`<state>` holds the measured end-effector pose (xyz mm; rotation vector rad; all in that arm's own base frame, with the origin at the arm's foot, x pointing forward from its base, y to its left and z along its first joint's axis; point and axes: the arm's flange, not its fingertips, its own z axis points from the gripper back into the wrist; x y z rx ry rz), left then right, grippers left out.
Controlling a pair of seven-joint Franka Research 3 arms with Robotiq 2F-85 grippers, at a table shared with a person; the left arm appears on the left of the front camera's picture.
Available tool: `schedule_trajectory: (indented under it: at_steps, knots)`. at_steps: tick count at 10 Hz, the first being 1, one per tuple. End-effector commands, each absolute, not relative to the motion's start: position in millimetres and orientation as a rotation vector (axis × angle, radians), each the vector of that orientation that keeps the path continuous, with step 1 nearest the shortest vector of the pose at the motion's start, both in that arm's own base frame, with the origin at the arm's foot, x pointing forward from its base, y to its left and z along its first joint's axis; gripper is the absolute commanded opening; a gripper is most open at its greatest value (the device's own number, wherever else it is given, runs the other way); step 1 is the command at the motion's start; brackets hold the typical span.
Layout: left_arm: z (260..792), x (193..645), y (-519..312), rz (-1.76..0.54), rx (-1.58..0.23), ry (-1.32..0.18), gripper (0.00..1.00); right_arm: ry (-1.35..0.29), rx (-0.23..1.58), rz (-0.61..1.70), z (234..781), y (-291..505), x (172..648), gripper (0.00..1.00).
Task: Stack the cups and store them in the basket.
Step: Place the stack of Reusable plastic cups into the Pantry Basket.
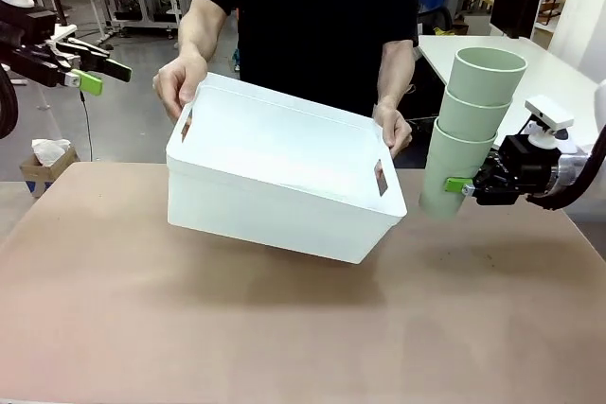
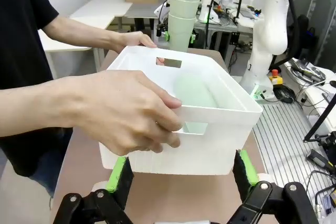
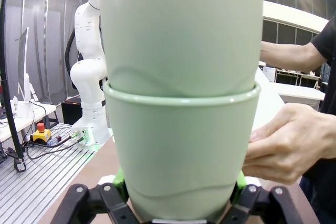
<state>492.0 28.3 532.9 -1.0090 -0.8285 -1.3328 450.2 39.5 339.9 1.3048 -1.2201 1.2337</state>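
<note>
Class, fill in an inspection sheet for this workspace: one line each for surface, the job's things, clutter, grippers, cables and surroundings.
Surface: brown table, bare where it shows.
Job's things: white basket held tilted above the table by the person's two hands, one at each end; something pale green lies inside it. Stack of three green cups held up beside the basket.
Clutter: nothing seen on the table.
Grippers: right gripper shut on the bottom cup of the stack; left gripper open, raised off to the side.
Cables: loose cables on the floor beside the table.
Surroundings: cardboard box on the floor, other tables behind.
</note>
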Motion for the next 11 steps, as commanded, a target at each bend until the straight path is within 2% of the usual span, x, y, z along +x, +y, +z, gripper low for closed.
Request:
schedule_trajectory:
  at_steps: [1,8,11]
  knots:
    - [536.8,490.6,29.0,-1.339,-1.0,-0.814,1.0,-1.227,1.301,1.245,345.9,41.2,449.7,0.85]
    - [536.8,490.6,29.0,-1.339,-1.0,-0.814,1.0,-1.22,1.305,1.234,339.9,39.5,450.2,0.85]
    - [536.8,490.6,29.0,-1.339,-1.0,-0.814,1.0,-1.166,1.171,1.229,405.2,40.8,449.3,0.85]
